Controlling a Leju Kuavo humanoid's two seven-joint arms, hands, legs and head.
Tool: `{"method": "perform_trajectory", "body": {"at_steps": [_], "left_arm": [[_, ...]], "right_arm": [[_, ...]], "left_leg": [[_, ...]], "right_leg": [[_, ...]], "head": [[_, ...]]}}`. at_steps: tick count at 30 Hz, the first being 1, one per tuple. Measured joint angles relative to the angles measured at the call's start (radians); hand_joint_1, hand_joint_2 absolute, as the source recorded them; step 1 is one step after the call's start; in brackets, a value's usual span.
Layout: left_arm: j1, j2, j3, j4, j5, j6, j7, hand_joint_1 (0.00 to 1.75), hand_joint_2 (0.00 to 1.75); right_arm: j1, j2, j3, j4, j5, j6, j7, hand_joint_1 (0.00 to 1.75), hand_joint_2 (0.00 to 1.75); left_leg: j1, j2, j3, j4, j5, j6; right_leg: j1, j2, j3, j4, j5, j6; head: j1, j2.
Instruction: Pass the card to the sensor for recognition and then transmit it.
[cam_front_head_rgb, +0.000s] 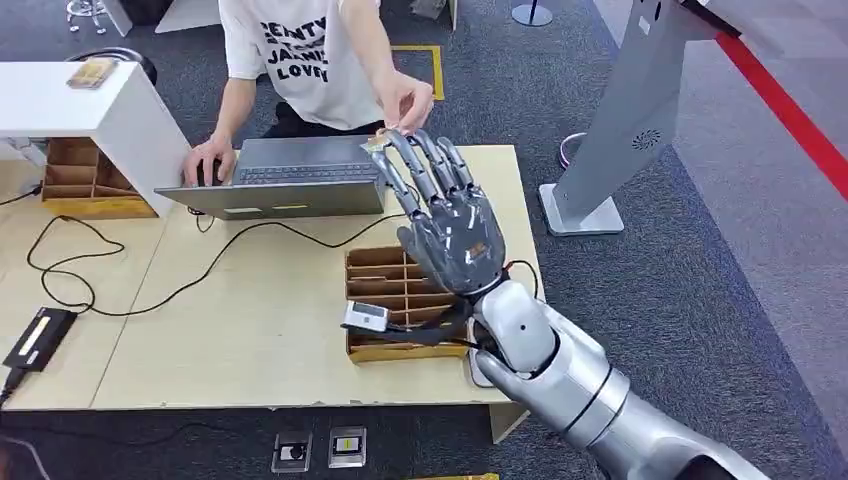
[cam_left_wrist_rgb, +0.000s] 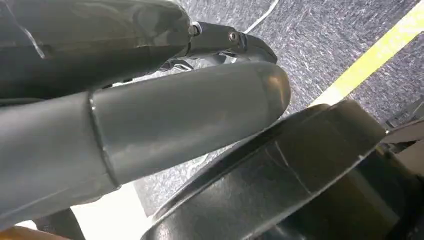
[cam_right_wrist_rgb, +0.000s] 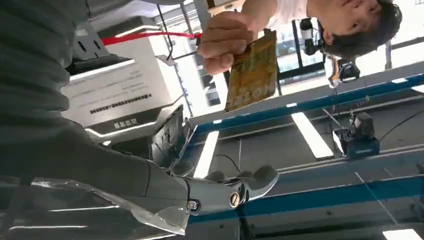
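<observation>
Right hand (cam_front_head_rgb: 452, 225) raised over table (cam_front_head_rgb: 250, 300), fingers spread, holding nothing, card (cam_right_wrist_rgb: 252, 70) pinched in person's hand (cam_right_wrist_rgb: 225, 42) at its fingertips, 11 o'clock of palm, left hand (cam_left_wrist_rgb: 150, 125) close up, grip unclear, laptop (cam_front_head_rgb: 285, 178) at 10 o'clock.

Person's white T-shirt (cam_front_head_rgb: 300, 55) with dark print, possibly "JAMIE" and "LOVE", partly hidden

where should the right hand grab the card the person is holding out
Take the card by its free end, away from the person's hand, which pinches one end. It is thin and flat, so pinch across its two faces, thumb opposing fingers. The right hand is raised just below it with fingers spread.
</observation>
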Motion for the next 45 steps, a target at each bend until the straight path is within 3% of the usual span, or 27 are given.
{"method": "perform_trajectory", "body": {"at_steps": [21,22,24,27,28,29,30,45], "left_arm": [[-0.007,0.000,-0.026,0.000,-0.031,0.000,-0.002,0.00,0.00],[-0.008,0.000,-0.026,0.000,-0.032,0.000,-0.002,0.00,0.00],[-0.009,0.000,-0.026,0.000,-0.033,0.000,-0.002,0.00,0.00],[-0.010,0.000,-0.026,0.000,-0.036,0.000,-0.002,0.00,0.00],[-0.011,0.000,-0.027,0.000,-0.037,0.000,-0.002,0.00,0.00],[-0.011,0.000,-0.027,0.000,-0.037,0.000,-0.002,0.00,0.00],[-0.012,0.000,-0.029,0.000,-0.038,0.000,-0.002,0.00,0.00],[-0.017,0.000,-0.044,0.000,-0.048,-0.005,-0.002,0.00,0.00]], "right_arm": [[-0.022,-0.019,0.007,0.071,0.131,-0.017,0.073,0.00,1.75],[-0.022,-0.021,0.007,0.074,0.132,-0.017,0.073,0.07,1.75],[-0.022,-0.023,0.007,0.079,0.133,-0.017,0.074,0.66,1.75],[-0.022,-0.025,0.007,0.085,0.135,-0.016,0.076,0.66,1.75],[-0.022,-0.026,0.007,0.087,0.135,-0.015,0.076,1.57,1.75],[-0.022,-0.027,0.007,0.089,0.135,-0.015,0.076,1.68,1.75],[-0.022,-0.029,0.007,0.092,0.135,-0.015,0.077,1.75,1.75],[-0.022,-0.039,0.006,0.104,0.129,-0.014,0.082,1.73,1.75]], "left_leg": [[0.000,0.000,0.000,0.000,0.000,0.000],[0.000,0.000,0.000,0.000,0.000,0.000],[0.000,0.000,0.000,0.000,0.000,0.000],[0.000,0.000,0.000,0.000,0.000,0.000],[0.000,0.000,0.000,0.000,0.000,0.000],[0.000,0.000,0.000,0.000,0.000,0.000],[0.000,0.000,0.000,0.000,0.000,0.000],[0.000,0.000,0.000,0.000,0.000,0.000]], "right_leg": [[0.000,0.000,0.000,0.000,0.000,0.000],[0.000,0.000,0.000,0.000,0.000,0.000],[0.000,0.000,0.000,0.000,0.000,0.000],[0.000,0.000,0.000,0.000,0.000,0.000],[0.000,0.000,0.000,0.000,0.000,0.000],[0.000,0.000,0.000,0.000,0.000,0.000],[0.000,0.000,0.000,0.000,0.000,0.000],[0.000,0.000,0.000,0.000,0.000,0.000]], "head": [[0.000,0.000],[0.000,0.000],[0.000,0.000],[0.000,0.000],[0.000,0.000],[0.000,0.000],[0.000,0.000],[0.000,0.000]]}}
